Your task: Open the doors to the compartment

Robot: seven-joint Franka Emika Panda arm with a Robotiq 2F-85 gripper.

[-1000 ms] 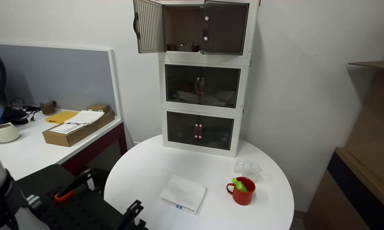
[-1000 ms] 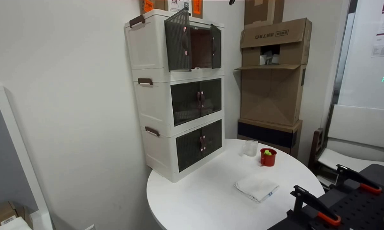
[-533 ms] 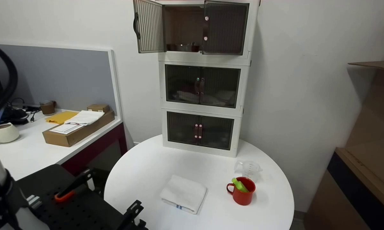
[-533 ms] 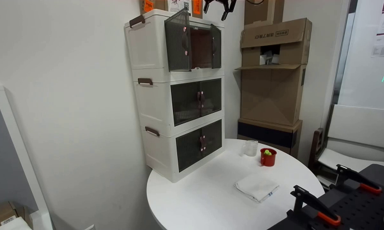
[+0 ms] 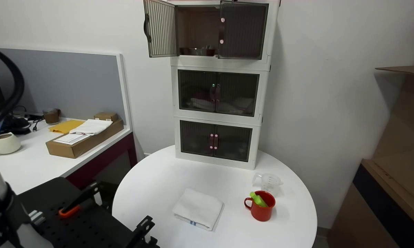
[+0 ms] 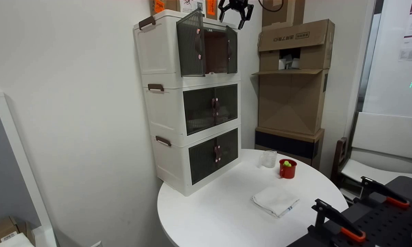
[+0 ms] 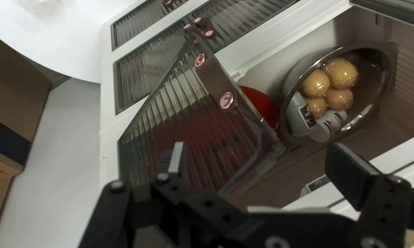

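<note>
The doors of the top tier both stand ajar. In an exterior view the left door (image 5: 161, 29) is swung wide and the right door (image 5: 245, 31) is partly open. They also show in an exterior view as a near door (image 6: 191, 44) and a far door (image 6: 232, 49). The compartment (image 5: 197, 29) shows a dark interior between them. My gripper (image 6: 231, 24) is open and empty, high up by the far door's top. In the wrist view the gripper (image 7: 262, 162) has one finger over the ribbed door (image 7: 172, 127); contact cannot be told.
Inside the compartment are a metal bowl (image 7: 375, 100) with yellow balls and bottles, and a red object (image 7: 260, 103). The lower tiers' doors are shut. The round table (image 5: 151, 186) holds a towel (image 5: 198, 209), a red mug (image 5: 262, 212) and a clear cup (image 5: 270, 182).
My gripper has come down into view at the top of an exterior view and has lowered slightly beside the cabinet's top. The doors have not visibly moved.
</note>
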